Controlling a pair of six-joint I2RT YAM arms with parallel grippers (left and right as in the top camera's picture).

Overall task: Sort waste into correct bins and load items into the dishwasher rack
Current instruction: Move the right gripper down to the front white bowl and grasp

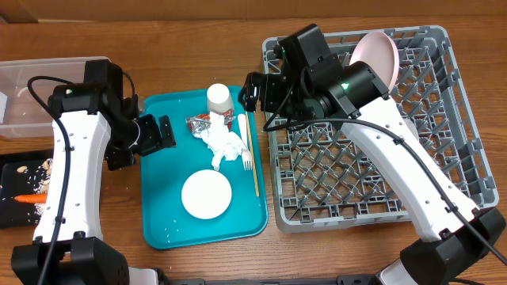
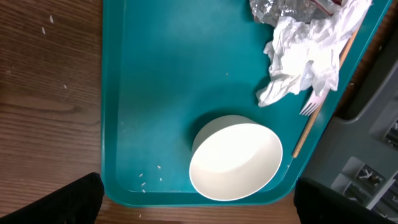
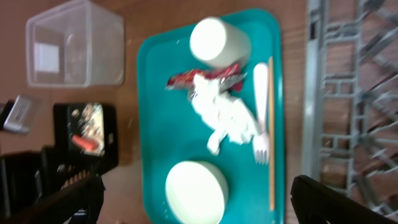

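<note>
A white bowl point(image 1: 206, 194) sits at the near end of the teal tray point(image 1: 162, 214). Further back on the tray lie the white cup point(image 1: 218, 96), red-and-silver wrapper point(image 1: 200, 123), crumpled napkin point(image 1: 226, 142), fork point(image 1: 244, 146) and wooden stick point(image 1: 253, 158). The pink plate point(image 1: 376, 51) stands in the grey dishwasher rack point(image 1: 372, 182). A carrot point(image 1: 30, 198) and scraps lie in the black tray point(image 1: 20, 214). My left gripper point(image 1: 158, 133) hangs open over the tray's left edge, with the bowl point(image 2: 236, 158) ahead of it. Over the rack's left rim my right gripper point(image 1: 261, 91) is open and holds nothing.
The clear tub point(image 1: 47, 87) stands at the back left, behind the black tray. In the right wrist view the tub point(image 3: 74, 43), black tray point(image 3: 84, 134) and rack wall point(image 3: 314, 93) flank the teal tray. Bare wooden table lies in front.
</note>
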